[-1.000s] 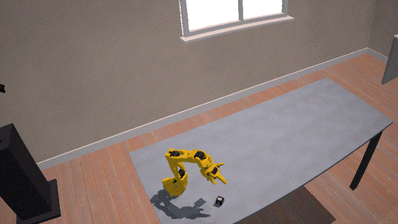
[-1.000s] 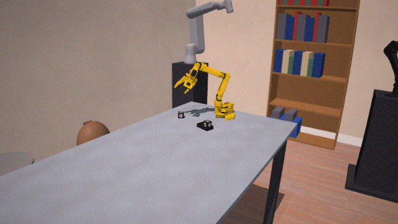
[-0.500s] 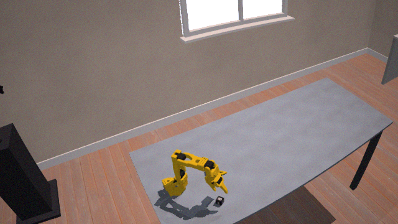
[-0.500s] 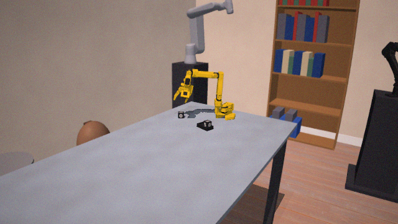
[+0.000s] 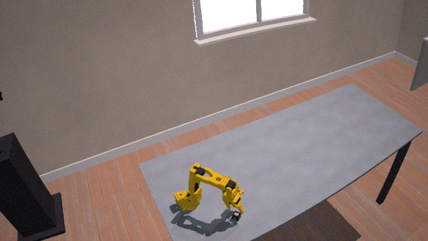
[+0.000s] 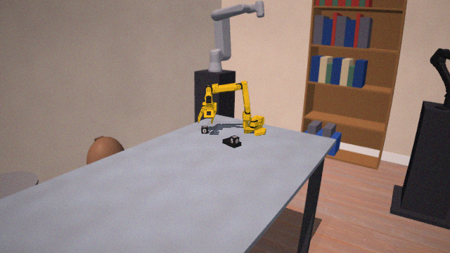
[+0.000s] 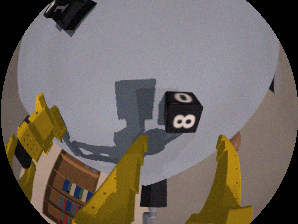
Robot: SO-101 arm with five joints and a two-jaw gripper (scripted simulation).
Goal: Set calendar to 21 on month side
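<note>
The gripper [image 5: 236, 211] [image 6: 205, 121] [image 7: 183, 136] hangs near the loose cube [image 5: 236, 215] [image 6: 204, 130] [image 7: 183, 112], fingers apart, holding nothing. That cube sits on the table [image 5: 284, 144] [image 6: 158, 183] [image 7: 215, 45], outside the tray [image 6: 227, 142] [image 7: 73, 25]. Farther off, the tray bears the other cube [image 6: 235, 140] [image 7: 61, 8]. Setting 21 remains undone; the loose cube needs placing beside its mate.

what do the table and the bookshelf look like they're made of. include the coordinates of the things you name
The table [image 5: 284, 140] [image 6: 140, 183] [image 7: 215, 45] has a matte grey-blue top, faintly mottled, perhaps stone, laminate or painted board; I can't tell which. The bookshelf [image 6: 393, 70] looks like wood or wood-effect board, given its warm brown color and faint streaks, with a dull finish.
</note>
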